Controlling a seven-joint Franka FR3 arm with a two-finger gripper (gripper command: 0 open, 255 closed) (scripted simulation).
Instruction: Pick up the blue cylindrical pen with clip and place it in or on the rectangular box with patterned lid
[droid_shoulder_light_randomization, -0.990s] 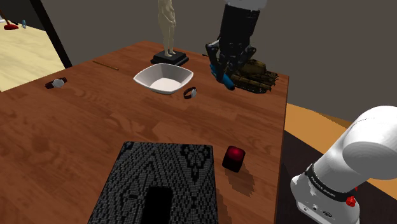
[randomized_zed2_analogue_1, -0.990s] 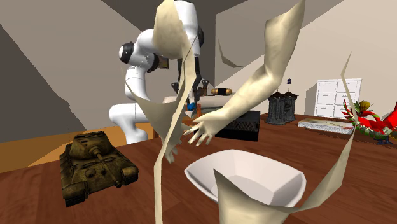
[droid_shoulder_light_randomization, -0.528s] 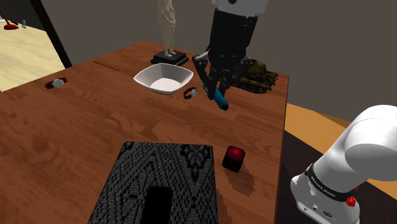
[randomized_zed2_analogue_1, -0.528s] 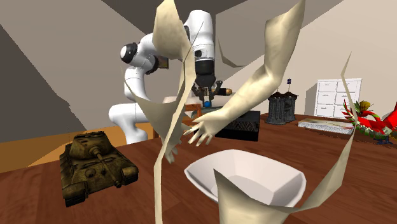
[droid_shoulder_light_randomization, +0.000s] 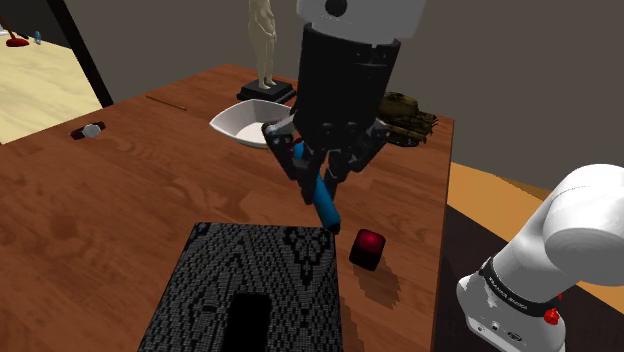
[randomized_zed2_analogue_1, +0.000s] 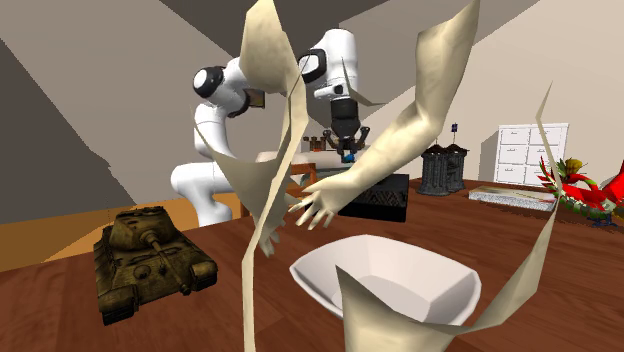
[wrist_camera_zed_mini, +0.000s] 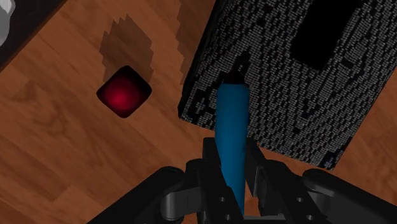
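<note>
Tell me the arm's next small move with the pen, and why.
Probably carry the blue pen a little farther over the patterned box before lowering it. The gripper is shut on the pen, and in the wrist view the pen's tip reaches just past the box's edge, so if it were released here it might slip off.

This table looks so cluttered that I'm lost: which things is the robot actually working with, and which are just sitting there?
In the job: blue pen, clasped in the gripper; patterned black box.
Just lying about: white bowl, toy tank, red-topped cube, pale figurine.
</note>
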